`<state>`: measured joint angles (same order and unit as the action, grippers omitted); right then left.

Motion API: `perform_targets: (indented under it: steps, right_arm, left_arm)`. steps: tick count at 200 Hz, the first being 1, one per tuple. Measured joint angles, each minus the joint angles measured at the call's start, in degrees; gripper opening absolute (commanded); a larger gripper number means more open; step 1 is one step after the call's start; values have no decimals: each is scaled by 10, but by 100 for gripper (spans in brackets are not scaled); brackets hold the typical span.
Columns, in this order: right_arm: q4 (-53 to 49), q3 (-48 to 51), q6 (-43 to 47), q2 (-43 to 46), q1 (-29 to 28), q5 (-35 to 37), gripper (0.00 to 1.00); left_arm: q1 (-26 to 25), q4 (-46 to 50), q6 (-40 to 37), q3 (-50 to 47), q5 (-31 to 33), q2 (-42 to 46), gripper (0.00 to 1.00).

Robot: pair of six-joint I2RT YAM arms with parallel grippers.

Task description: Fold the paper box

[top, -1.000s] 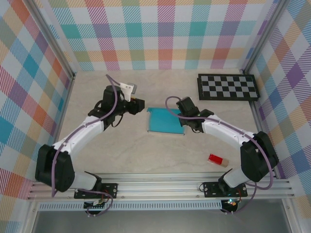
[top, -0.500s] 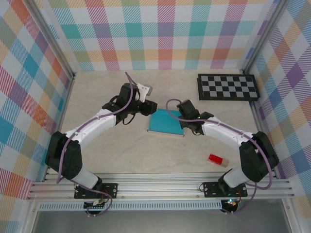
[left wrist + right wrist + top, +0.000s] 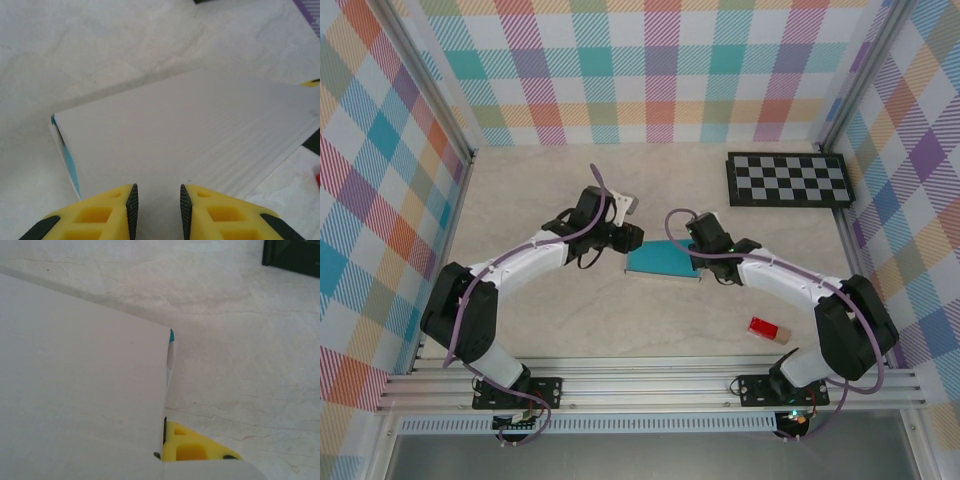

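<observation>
Overhead, the thin card paper box [image 3: 663, 260] shows teal and sits mid-desk [image 3: 620, 320] between both arms. A black-and-white checkerboard [image 3: 788, 180] lies at the far right and a small red block [image 3: 769, 330] nearer. The left wrist camera instead shows the box's white face, with the left jaws slightly spread at its near edge, yellow fingertips [image 3: 122, 210] apart. The right wrist camera shows the right jaws pressed together on the card's edge, beside one yellow finger [image 3: 190, 450].
</observation>
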<state>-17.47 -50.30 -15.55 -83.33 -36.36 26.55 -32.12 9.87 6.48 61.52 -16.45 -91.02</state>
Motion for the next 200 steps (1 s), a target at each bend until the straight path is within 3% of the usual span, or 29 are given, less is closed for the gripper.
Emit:
perform_targets:
  steps: [38, 66, 80, 136, 168, 200]
  right_arm:
    - [-7, 23, -16, 8, 0, -23, 9]
    - [-54, 27, -27, 11, 0, -48, 26]
    - [-79, 28, -35, 17, 0, -62, 30]
    - [-176, 14, -42, 88, 0, -104, 33]
    - [-194, -126, 12, 73, 14, -143, 28]
    - [-155, -358, 83, -79, 27, -176, 24]
  left_arm:
    - [-11, -30, 23, -45, 7, 7, 28]
    - [-11, -36, 34, -70, 23, 7, 27]
    - [-11, -33, 37, -79, 36, 5, 27]
    - [-11, -32, 44, -81, 71, -15, 27]
    - [-11, -32, 44, -81, 82, -22, 27]
    - [-11, -32, 42, -81, 88, -23, 27]
